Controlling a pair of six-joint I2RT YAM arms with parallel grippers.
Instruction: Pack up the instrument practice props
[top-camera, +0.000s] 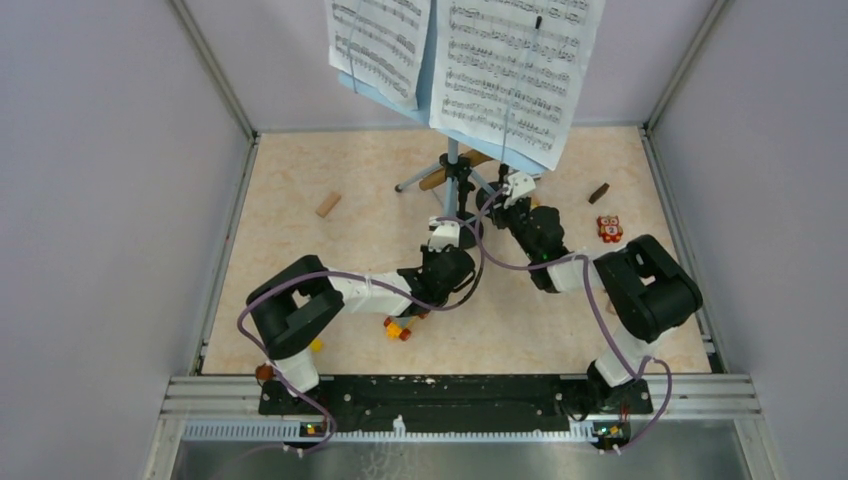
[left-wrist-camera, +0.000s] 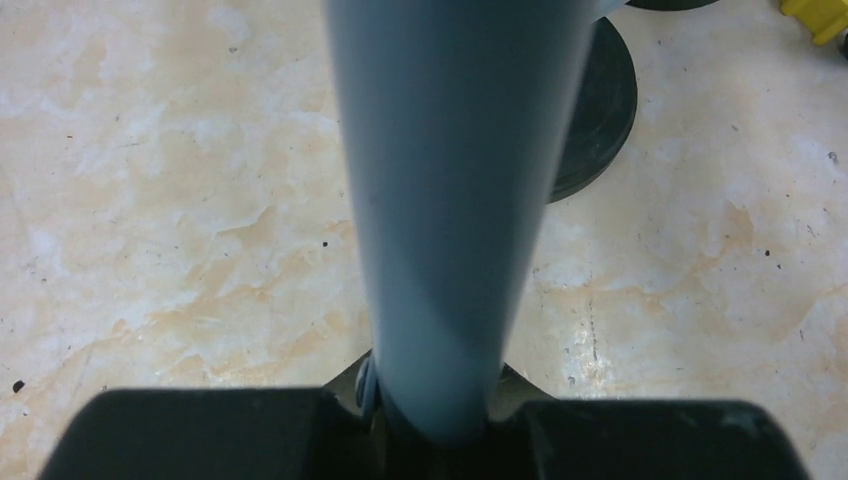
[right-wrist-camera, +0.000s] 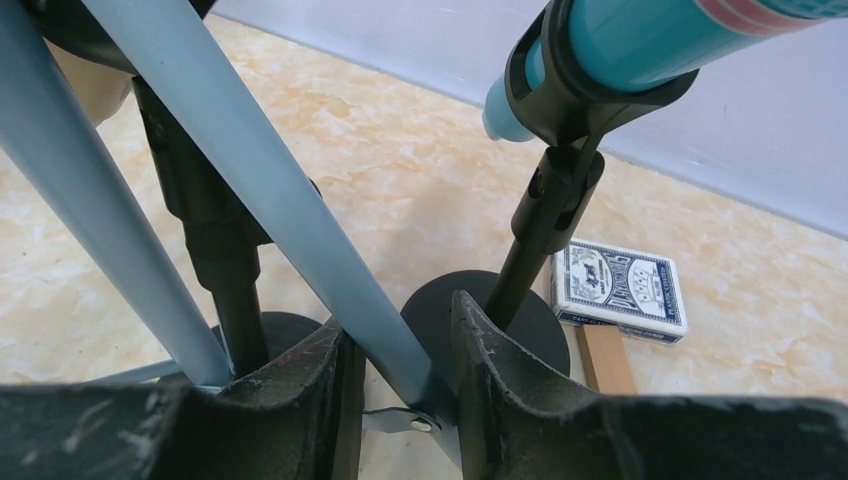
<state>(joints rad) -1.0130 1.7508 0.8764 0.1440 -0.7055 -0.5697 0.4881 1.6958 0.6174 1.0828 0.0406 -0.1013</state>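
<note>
While both tools work at its tripod, the pale-blue music rack (top-camera: 452, 155) stands at the far middle of the table (top-camera: 300, 260), sheet-music pages (top-camera: 510, 70) on it.
Of the two, the left tool (left-wrist-camera: 430, 420) is closed narrow on a rack tube (left-wrist-camera: 450, 200). The right tool (right-wrist-camera: 400, 370) straddles a tripod leg (right-wrist-camera: 280, 220) near the hub; whether it is clamped cannot be told. Judged handling: tubing stiff, light, smooth and probably slippery; assembly top-heavy, loose pages apt to slide. Grip low, near the leg hub.
</note>
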